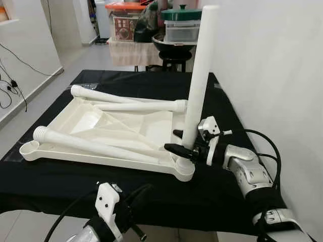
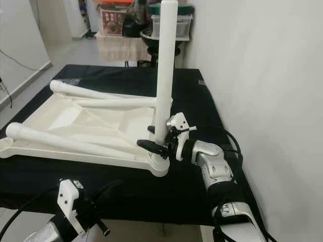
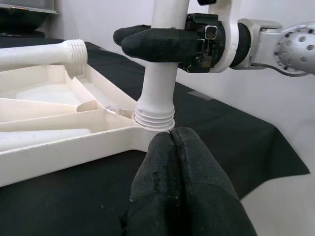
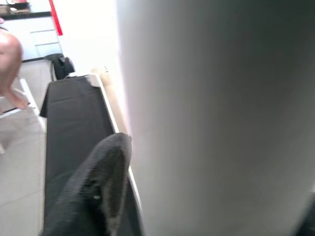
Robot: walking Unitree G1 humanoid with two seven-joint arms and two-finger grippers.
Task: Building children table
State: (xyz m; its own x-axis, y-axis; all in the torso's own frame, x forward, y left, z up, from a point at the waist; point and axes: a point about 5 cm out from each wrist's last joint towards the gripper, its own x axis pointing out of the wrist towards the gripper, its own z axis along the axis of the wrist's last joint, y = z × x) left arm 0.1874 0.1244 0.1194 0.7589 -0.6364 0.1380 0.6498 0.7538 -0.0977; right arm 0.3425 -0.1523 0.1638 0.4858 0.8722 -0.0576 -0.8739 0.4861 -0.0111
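A white plastic table top [image 1: 126,132] lies upside down on a black cloth. One white leg [image 1: 200,75] stands upright in the near right corner socket [image 1: 184,169], its threaded end [image 3: 154,117] at the socket. My right gripper [image 1: 180,142] is shut on this upright leg near its base. Three more legs lie on the table top: one along the front [image 1: 96,146], one across the middle [image 1: 141,106], one at the back left [image 1: 98,94]. My left gripper [image 3: 172,140] is shut and holds nothing, low in front of the table edge [image 1: 121,209].
A white wall [image 1: 272,65] runs close along the right side of the table. Behind the table stand a stool [image 1: 174,58] and stacked boxes and containers [image 1: 126,20]. Cables [image 1: 10,83] hang on the left wall. Tiled floor lies to the left.
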